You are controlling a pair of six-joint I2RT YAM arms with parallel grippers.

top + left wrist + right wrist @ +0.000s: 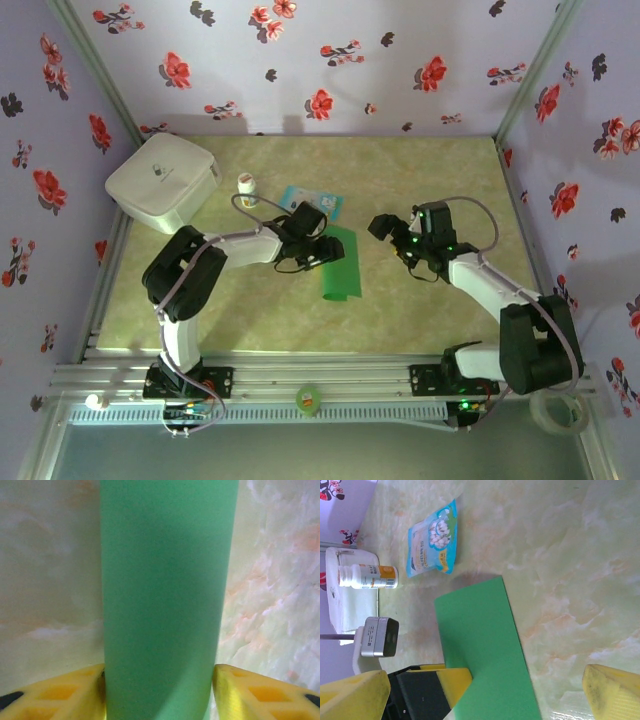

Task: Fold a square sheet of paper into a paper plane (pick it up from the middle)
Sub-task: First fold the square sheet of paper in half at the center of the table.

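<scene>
We have the bright green sheet of paper (341, 264) lying just right of centre in the top view, a long narrow strip on the marbled beige tabletop (440, 300). The left gripper (319, 250) sits on the strip's left side; from its wrist, its yellow fingers (70, 692) flank the paper, and we cannot tell whether they press on it. To the right, apart from the paper, the right gripper (384, 229) hangs with its jaws spread wide and nothing between them. Above the strip lies a small blue-and-white packet (311, 200), a white bottle with an orange label (247, 186) beside it, and a white box (163, 180) upper left.
</scene>
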